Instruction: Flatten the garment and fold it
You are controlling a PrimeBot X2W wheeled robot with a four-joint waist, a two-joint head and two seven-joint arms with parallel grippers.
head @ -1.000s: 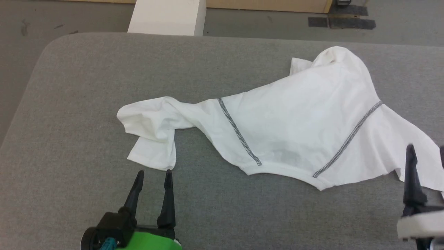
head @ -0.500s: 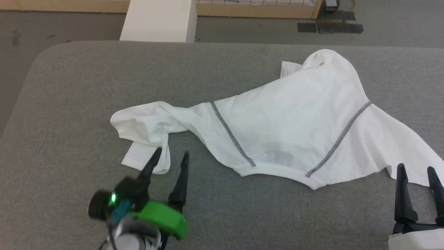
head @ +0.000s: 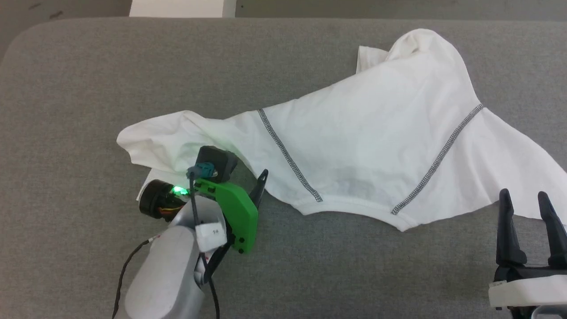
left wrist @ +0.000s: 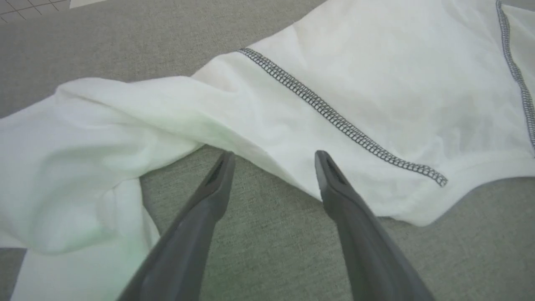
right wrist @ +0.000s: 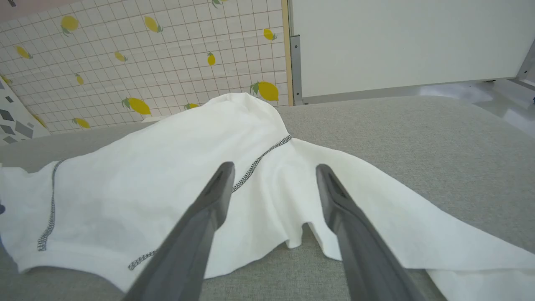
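garment (head: 363, 146) long axis left-right, collar toward robot

Bare grey table (head: 66, 110) lies open left of the garment (head: 376, 133), which covers the middle and right.

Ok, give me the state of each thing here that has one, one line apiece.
garment: unfolded, not flat, lying on the grey table; its sleeve on the robot's left is bunched and doubled over.
left gripper: open, empty, tips at the near edge of that bunched sleeve.
right gripper: open, empty, tips at the near edge of the other sleeve.
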